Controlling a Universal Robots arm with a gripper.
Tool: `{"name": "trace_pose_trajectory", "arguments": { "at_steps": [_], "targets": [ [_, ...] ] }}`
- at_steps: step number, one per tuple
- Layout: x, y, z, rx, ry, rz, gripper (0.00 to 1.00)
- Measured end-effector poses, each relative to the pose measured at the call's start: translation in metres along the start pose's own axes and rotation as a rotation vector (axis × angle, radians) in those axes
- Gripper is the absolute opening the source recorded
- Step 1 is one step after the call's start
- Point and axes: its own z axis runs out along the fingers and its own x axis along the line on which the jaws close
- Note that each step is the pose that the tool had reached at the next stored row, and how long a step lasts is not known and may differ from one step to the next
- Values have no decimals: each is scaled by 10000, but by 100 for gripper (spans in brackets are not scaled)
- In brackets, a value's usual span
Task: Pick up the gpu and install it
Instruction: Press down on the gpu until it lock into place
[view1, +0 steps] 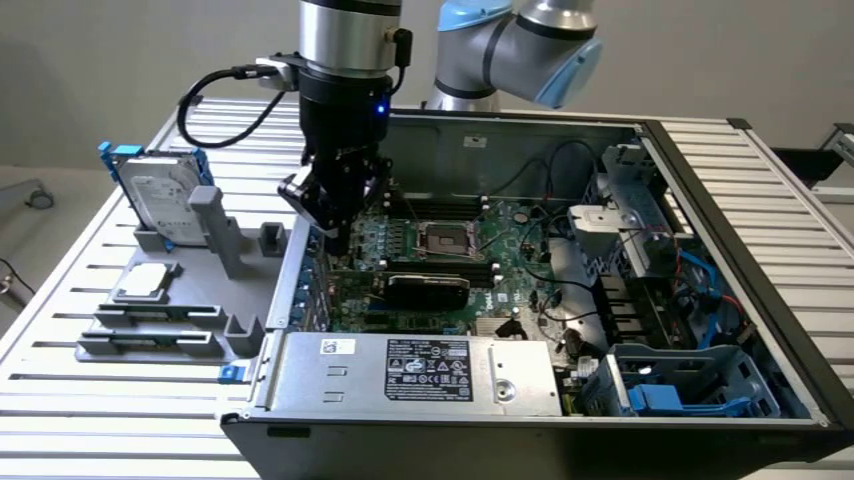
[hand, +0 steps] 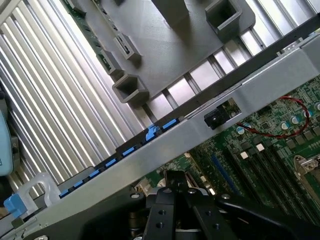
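Observation:
The gpu (view1: 424, 288) shows its black shroud and stands on edge across the green motherboard (view1: 514, 225) inside the open computer case (view1: 694, 180). My gripper (view1: 334, 236) hangs just inside the case's wall on the exterior view's left, at that end of the gpu. Its fingers are shut with nothing visible between them. Whether the tips touch the card I cannot tell. In the wrist view the black fingers (hand: 172, 200) meet over the board beside the case's metal rail (hand: 260, 95).
A grey fixture (view1: 200, 300) on the slatted table (view1: 80, 400) holds a hard drive with blue rails (view1: 160, 195), a processor (view1: 144, 282) and memory sticks (view1: 150, 318). The silver power supply (view1: 414, 370) fills the case's near side. Cables and drive cages (view1: 667, 390) crowd its right.

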Motion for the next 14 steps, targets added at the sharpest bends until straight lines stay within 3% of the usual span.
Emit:
{"name": "trace_pose_trajectory", "arguments": {
  "at_steps": [6, 9, 14],
  "targets": [
    [-11, 5, 46, -104, 66, -35, 11],
    [-13, 7, 56, -203, 107, -68, 11],
    [-19, 9, 75, -274, 79, -67, 11]
  ]
}}
